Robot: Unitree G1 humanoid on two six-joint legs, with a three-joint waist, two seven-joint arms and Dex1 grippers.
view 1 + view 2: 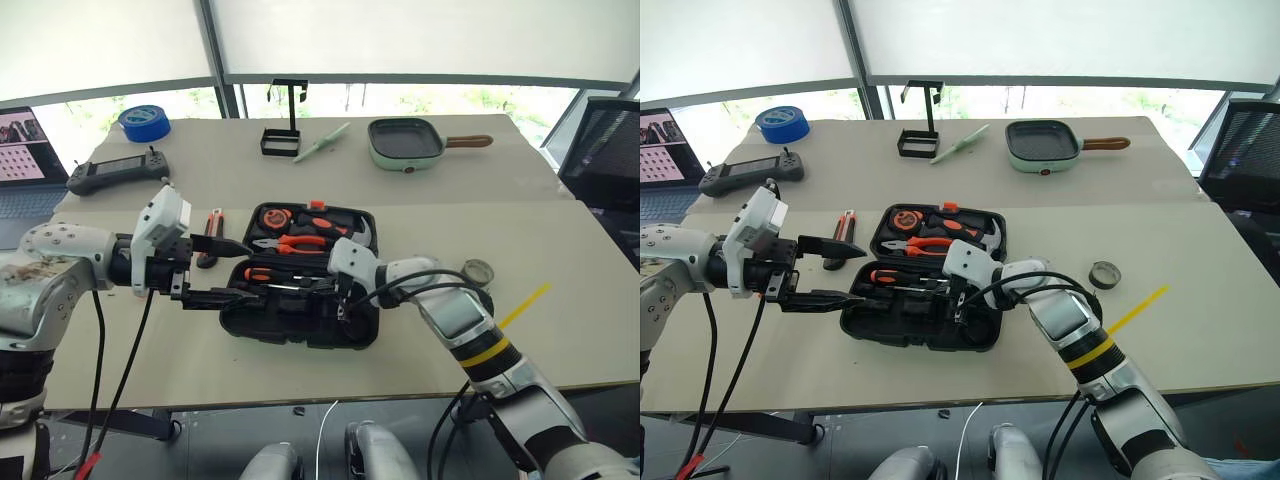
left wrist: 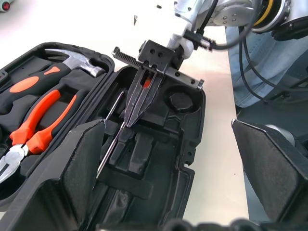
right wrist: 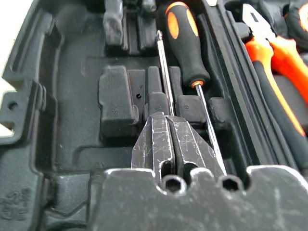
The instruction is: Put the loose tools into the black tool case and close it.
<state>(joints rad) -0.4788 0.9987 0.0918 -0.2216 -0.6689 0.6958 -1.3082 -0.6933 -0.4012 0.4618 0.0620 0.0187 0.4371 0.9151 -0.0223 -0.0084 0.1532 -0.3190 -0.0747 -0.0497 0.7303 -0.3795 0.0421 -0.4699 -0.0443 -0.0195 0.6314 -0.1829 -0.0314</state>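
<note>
Beige tabletop [image 1: 560, 250] below a bright window wall, with a laptop [image 1: 25, 150] at the far left edge. Along the back: 1 blue tape roll [image 1: 144, 121], a black game controller [image 1: 118, 172], a black wire stand [image 1: 280, 140] and a pale green pan [image 1: 405, 142].

At centre, the black tool case [image 1: 300, 328], lying open in 2 halves. In the far half: an orange tape measure [image 1: 270, 216], orange-handled pliers [image 1: 290, 243] and a steel-headed hammer [image 1: 362, 232]. In the near half: a black-and-orange screwdriver [image 3: 185, 43] seated in its recess, handle toward the robot's left.

Right hand [image 1: 341, 303] down inside the near half, fingers pressed together with no gap, seemingly pinched on a thin-shafted screwdriver [image 3: 163, 72] lying just beside the seated one (handle hidden beneath the hand, so hard to say which driver).

Left hand [image 1: 238, 272] just beside the case's left end, above the tabletop, spread wide and holding nothing, its 2 fingers [image 2: 79, 178] framing the open case.

Black-and-orange utility knife [image 1: 847, 222] flat on the tabletop, left of the case, behind the left hand. Small grey tape roll [image 1: 477, 271] on the tabletop right of the case, well apart from it, near a yellow strip [image 1: 524, 305].
</note>
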